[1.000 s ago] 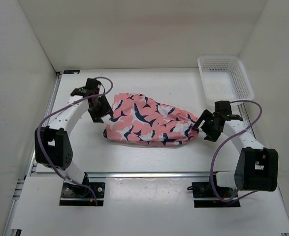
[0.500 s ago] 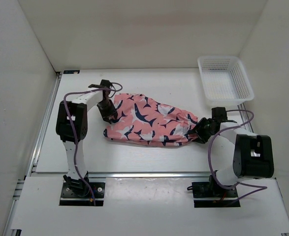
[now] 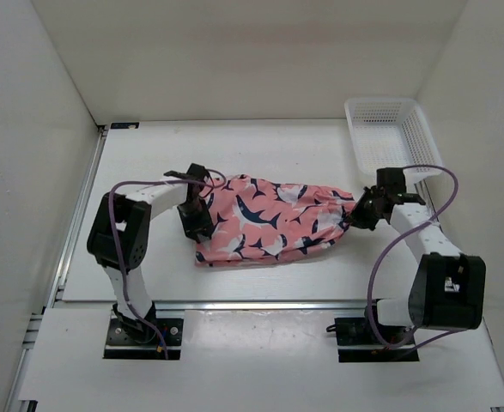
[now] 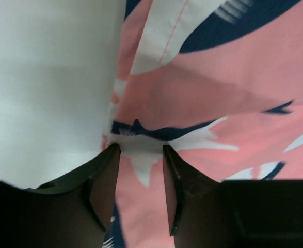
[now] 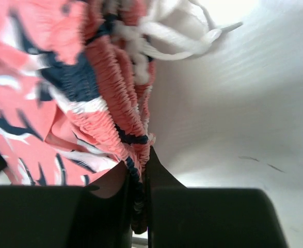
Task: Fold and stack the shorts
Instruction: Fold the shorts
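Note:
The shorts (image 3: 273,219), salmon-pink with navy-and-white sharks, lie stretched across the middle of the table between both arms. My left gripper (image 3: 202,227) sits at their left edge, and in the left wrist view the left gripper (image 4: 139,150) has pink fabric (image 4: 141,206) filling the gap between its fingers. My right gripper (image 3: 361,215) is at their right end. In the right wrist view the right gripper (image 5: 138,165) is shut on the gathered waistband (image 5: 117,88). The white drawstring (image 5: 177,41) hangs bunched beyond it.
A white mesh basket (image 3: 393,137) stands at the back right corner, just behind the right arm. White walls close in the table on the left, back and right. A metal rail runs along the table's left edge (image 3: 84,197).
The right gripper closed on the waistband. The left gripper moved toward the front right with the left edge. The shorts now lie slightly further to the right.

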Robot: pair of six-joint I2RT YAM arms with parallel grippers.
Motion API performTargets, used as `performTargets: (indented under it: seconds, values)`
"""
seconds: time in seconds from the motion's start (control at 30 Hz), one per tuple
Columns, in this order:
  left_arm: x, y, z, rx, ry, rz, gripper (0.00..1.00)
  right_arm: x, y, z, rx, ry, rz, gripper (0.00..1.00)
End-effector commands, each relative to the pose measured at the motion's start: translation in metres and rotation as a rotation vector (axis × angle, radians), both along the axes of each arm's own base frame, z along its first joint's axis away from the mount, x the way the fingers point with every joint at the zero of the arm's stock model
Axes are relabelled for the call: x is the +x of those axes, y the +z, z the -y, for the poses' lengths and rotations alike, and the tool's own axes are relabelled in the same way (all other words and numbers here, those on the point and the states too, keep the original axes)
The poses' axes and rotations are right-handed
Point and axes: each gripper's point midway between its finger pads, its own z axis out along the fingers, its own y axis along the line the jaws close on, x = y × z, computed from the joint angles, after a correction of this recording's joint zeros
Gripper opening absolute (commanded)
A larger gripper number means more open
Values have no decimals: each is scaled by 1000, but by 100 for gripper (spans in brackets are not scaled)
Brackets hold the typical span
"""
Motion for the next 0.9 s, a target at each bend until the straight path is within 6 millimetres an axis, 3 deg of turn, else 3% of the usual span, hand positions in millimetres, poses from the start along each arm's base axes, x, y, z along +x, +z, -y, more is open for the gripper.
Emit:
performTargets:
  seconds: [0.0,0.03,0.1,0.17,0.2,0.23,0.27,0.37,0.43,0.57,0.63,0.67,0.73,0.77,0.8,0.87]
  values:
    - [-35,16,1,0,-11,10,52,0,41,20,-143,76,72,0]
    - [-34,22,2,-9,-1,29,54,4,54,21,-160,101,109,0]
    - [-34,28,2,-17,-1,48,57,6,62,19,-194,120,120,0]
    - [-25,35,4,-19,1,78,55,13,72,18,-235,133,140,0]
    - [-20,36,2,-20,11,81,49,14,73,10,-246,158,146,0]
    - [-15,34,4,-18,12,77,15,15,78,7,-263,170,152,0]
    - [-8,31,9,-34,-13,90,10,22,89,6,-299,166,186,0]
    - [1,15,14,-30,-28,61,10,29,108,-18,-320,211,240,0]
    - [13,8,20,-38,-42,58,10,30,110,-37,-323,266,243,0]
    - [25,-8,23,-19,-41,31,10,30,115,-85,-355,377,259,0]
    - [25,-13,25,-26,-42,15,10,30,128,-110,-362,428,299,0]
    - [26,-16,26,-26,-42,15,10,20,124,-134,-366,513,294,0]
    - [22,-23,26,-31,-44,-1,10,18,137,-163,-360,598,345,0]
    - [21,-26,26,-28,-43,-10,10,6,130,-187,-364,679,338,0]
    - [18,-28,24,-24,-52,-18,10,4,140,-203,-356,719,372,0]
    - [19,-28,21,-24,-43,-18,10,-8,129,-234,-391,809,368,0]
